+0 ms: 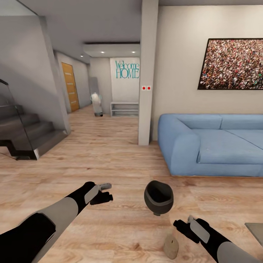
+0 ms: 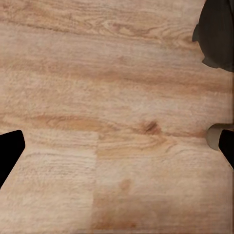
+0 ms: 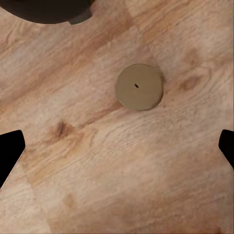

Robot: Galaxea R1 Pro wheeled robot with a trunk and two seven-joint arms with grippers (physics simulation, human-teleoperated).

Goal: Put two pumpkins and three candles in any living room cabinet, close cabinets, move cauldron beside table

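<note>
Right now you have both arms stretched low over the wooden floor (image 1: 120, 153), and neither hand is holding anything. Your left hand (image 1: 104, 193) hovers above bare boards with its fingers apart; in its wrist view the dark fingertips sit at opposite edges with plain planks between them, and the cauldron (image 2: 218, 34) pokes in at one corner. Your right hand (image 1: 184, 223) is also spread wide, and its wrist view looks straight down on a candle (image 3: 139, 87) standing upright on the floor, wick showing as a tiny dark mark in the middle of its flat top. That candle lies ahead of the open fingers, not yet between them, so I'd judge you are lining up for a top-down grab and need to bring the hand forward before closing.

From the head view, the cauldron stands on the floor between your two hands, mouth up, just beyond the candle (image 1: 171, 247), close but apart from it. It sits in front of the blue sofa (image 1: 215, 146). A grey corner at the lower right edge may be the table (image 1: 255, 232), though too little shows to be sure. Mind the cauldron's belly as you reach, since a sideways drift could nudge it
</note>
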